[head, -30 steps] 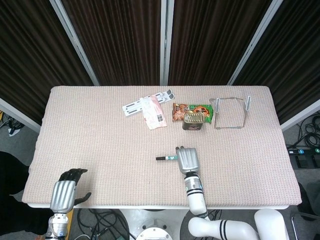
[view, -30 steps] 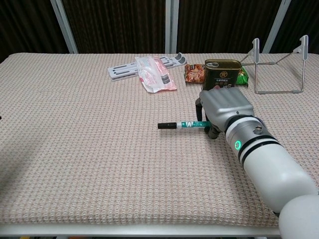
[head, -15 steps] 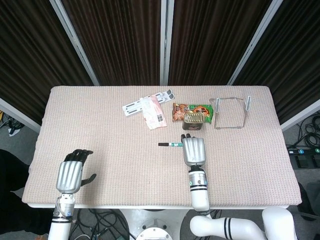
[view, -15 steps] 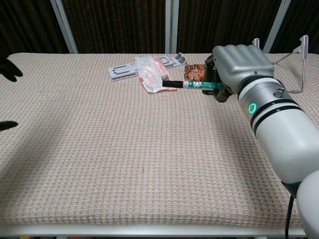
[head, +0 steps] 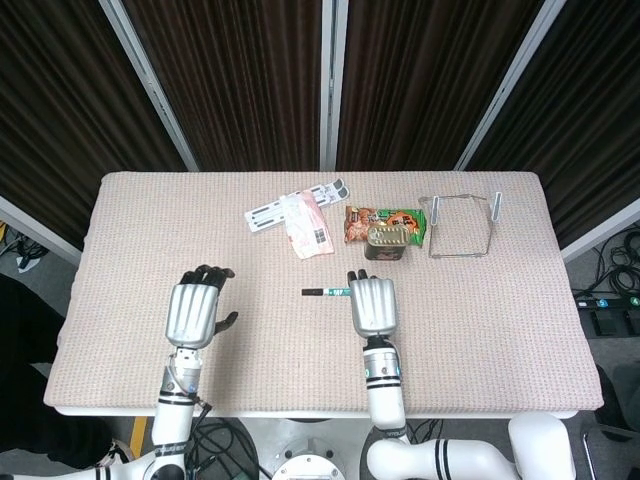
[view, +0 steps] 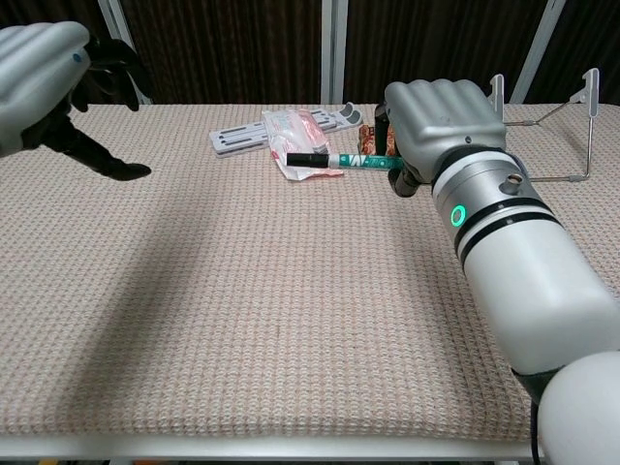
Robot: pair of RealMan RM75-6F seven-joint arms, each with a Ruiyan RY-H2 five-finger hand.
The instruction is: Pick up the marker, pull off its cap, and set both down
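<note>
My right hand [head: 371,304] [view: 438,124] grips a green-and-white marker [head: 327,293] [view: 339,160] and holds it above the table, level, its black cap [head: 311,293] [view: 305,158] pointing left. The cap sits on the marker. My left hand [head: 195,310] [view: 58,79] is raised over the left part of the table, fingers spread, holding nothing. A wide gap separates it from the cap.
At the back of the table [head: 480,300] lie a white plastic strip [head: 270,212], a pink-white packet [head: 309,230], a snack bag [head: 388,220] with a tin can [head: 388,241] in front of it, and a wire stand [head: 463,224].
My left hand has risen and moved inward over the table. My right hand lifted the marker off the table and carried it slightly toward the back.
</note>
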